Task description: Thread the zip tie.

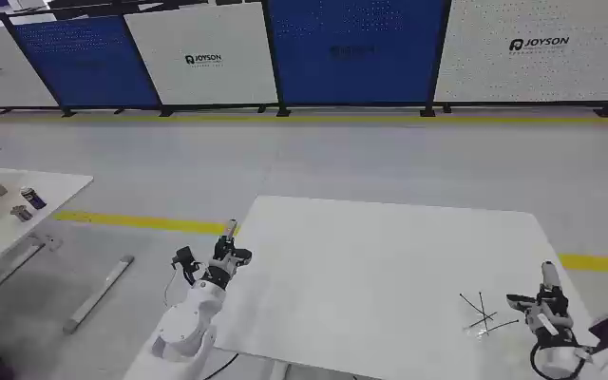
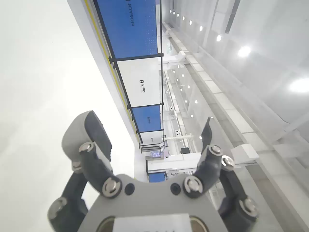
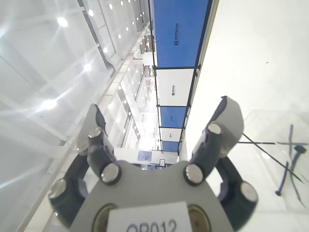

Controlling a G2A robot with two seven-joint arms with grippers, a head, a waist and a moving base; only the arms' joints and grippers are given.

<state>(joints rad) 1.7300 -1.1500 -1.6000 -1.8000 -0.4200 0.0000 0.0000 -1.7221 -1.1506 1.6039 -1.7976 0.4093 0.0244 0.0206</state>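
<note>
Several zip ties [image 1: 482,313] lie crossed on the bench [image 1: 380,266] near its right corner, just beside right tool [image 3: 161,112], released & empty. Left tool [image 2: 152,131] also released, at bench's left edge

Left arm [image 1: 190,323]: kept raised on the left side, wrist pointed forward.
Left gripper [image 2: 149,121]: fingers are spread wide, nothing's held.
Right arm [image 1: 560,356]: raised at the far right.
Right gripper [image 3: 160,105]: fingers are spread wide too, nothing's pinched.
</note>
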